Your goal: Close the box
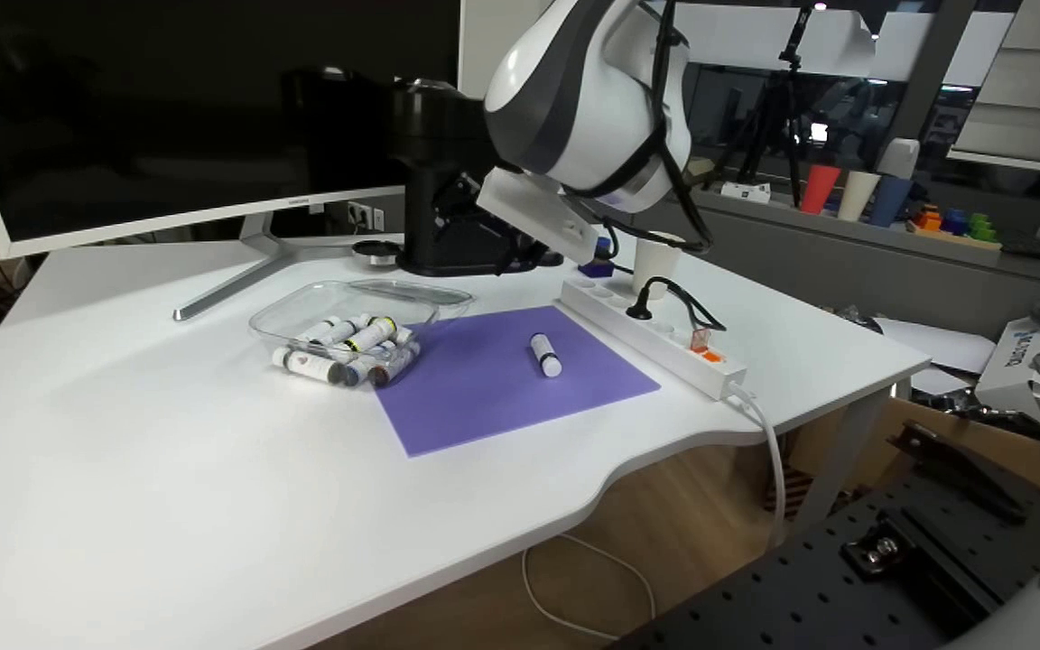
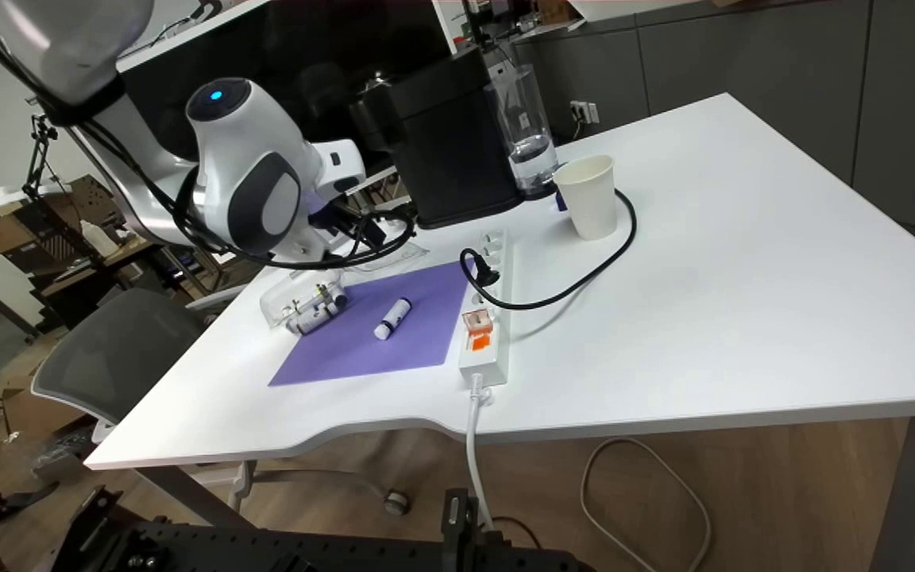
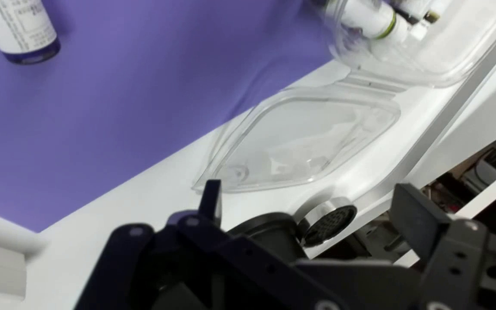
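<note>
The box is a clear plastic case [image 1: 292,312] holding several small white-labelled bottles. It shows in both exterior views [image 2: 272,307] and in the wrist view [image 3: 467,41]. Its hinged lid [image 3: 299,137] is open and lies out flat beside the base, towards the coffee machine; the lid also shows in an exterior view [image 1: 412,291]. My gripper [image 3: 310,196] is open with nothing between its fingers. In the wrist view one fingertip overlaps the lid's far corner; it is above the lid, not touching it. In an exterior view the gripper [image 1: 470,212] is dark against the black machine.
A purple sheet [image 1: 484,397] bears a single bottle [image 1: 545,355]. A white power strip [image 1: 637,338], paper cup [image 1: 655,264] and black cable stand beside it. A black coffee machine [image 2: 457,143], a round metal-rimmed piece [image 3: 327,221] and a monitor [image 1: 168,108] stand behind.
</note>
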Motion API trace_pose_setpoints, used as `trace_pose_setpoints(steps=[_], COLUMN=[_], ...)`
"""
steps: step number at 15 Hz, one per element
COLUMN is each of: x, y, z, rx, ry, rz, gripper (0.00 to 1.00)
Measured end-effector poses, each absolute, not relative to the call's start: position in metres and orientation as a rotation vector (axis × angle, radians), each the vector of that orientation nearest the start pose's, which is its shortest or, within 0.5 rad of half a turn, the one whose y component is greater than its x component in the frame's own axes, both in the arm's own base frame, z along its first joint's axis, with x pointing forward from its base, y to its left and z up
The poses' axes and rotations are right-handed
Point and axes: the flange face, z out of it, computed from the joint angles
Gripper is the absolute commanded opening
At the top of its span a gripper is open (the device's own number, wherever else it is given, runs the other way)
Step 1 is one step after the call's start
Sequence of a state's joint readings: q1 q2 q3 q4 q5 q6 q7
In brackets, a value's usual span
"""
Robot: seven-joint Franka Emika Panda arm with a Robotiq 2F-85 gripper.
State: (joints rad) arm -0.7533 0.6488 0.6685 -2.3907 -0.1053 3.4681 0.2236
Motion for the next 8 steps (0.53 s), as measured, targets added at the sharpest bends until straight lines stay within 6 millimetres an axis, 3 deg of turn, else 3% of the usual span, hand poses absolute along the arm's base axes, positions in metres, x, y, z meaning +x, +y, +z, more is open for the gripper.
trace_pose_setpoints(steps=[4, 8], x=[0.546, 0.546], y=[-0.039, -0.039], z=[0.183, 0.164], rx=[-2.526, -2.473], ry=[0.733, 0.85], rz=[-0.762, -0.688], gripper=[1.0, 1.0])
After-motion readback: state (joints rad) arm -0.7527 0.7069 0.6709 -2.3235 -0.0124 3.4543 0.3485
